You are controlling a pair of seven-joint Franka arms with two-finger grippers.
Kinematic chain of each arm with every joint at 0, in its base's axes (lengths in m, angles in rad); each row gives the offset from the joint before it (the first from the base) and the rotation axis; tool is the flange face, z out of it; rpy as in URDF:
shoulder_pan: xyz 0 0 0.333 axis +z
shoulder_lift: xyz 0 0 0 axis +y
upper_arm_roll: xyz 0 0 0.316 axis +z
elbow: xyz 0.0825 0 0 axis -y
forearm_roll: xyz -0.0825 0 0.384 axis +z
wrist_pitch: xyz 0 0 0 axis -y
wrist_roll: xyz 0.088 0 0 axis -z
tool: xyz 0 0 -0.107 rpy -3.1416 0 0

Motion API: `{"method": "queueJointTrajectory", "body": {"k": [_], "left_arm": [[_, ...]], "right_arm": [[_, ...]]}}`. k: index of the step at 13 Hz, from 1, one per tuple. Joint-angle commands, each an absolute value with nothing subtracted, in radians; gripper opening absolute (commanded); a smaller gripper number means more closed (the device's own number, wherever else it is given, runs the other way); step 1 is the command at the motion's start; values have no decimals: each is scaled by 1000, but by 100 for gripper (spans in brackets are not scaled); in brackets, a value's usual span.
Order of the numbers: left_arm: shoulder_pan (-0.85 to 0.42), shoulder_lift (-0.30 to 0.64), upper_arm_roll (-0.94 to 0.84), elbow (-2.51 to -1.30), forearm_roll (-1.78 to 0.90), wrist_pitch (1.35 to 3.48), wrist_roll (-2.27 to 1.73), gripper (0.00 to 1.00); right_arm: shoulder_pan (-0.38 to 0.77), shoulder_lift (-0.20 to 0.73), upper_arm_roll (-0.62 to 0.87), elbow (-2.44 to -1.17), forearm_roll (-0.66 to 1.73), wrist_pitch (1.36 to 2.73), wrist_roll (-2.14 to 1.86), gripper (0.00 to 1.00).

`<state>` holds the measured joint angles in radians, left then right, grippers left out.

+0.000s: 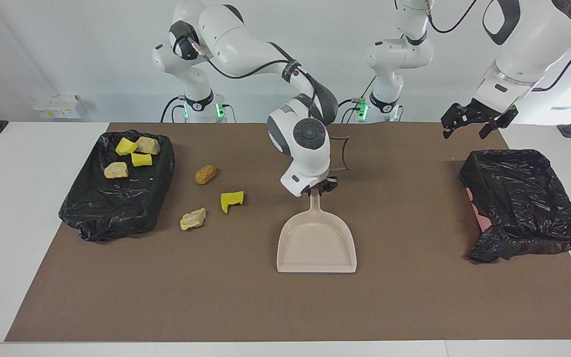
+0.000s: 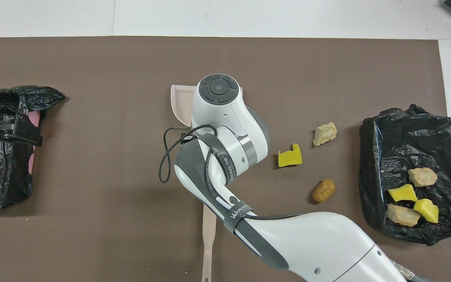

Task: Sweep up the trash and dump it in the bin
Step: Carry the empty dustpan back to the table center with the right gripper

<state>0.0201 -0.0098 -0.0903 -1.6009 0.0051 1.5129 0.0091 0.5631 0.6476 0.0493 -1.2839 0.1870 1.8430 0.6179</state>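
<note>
The right gripper (image 1: 317,188) grips the dustpan (image 1: 316,245) handle. Its arm strap (image 2: 236,213) reads "WANJEED". The left gripper (image 1: 474,121), spread, waits over the tabletop (image 1: 414,297). Three pieces of trash (image 1: 231,200) lie on the mat, four in the black bin (image 1: 117,208).
</note>
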Motion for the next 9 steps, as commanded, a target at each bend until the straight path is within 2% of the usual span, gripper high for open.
{"method": "queueJointTrajectory", "body": {"k": [1, 5, 7, 9], "left_arm": [[5, -14, -89, -1635, 12, 1552, 14, 100], [-17, -15, -90, -1702, 12, 1638, 14, 100], [-60, -12, -92, -1744, 11, 1696, 11, 100], [-99, 4, -92, -1766, 12, 1739, 14, 100]], "right_arm": [[528, 591, 49, -1331, 210, 1835, 586, 100], [528, 511, 46, -1339, 196, 1797, 598, 100], [511, 424, 44, -1353, 196, 1714, 586, 100], [515, 318, 44, -1420, 209, 1652, 607, 100]]}}
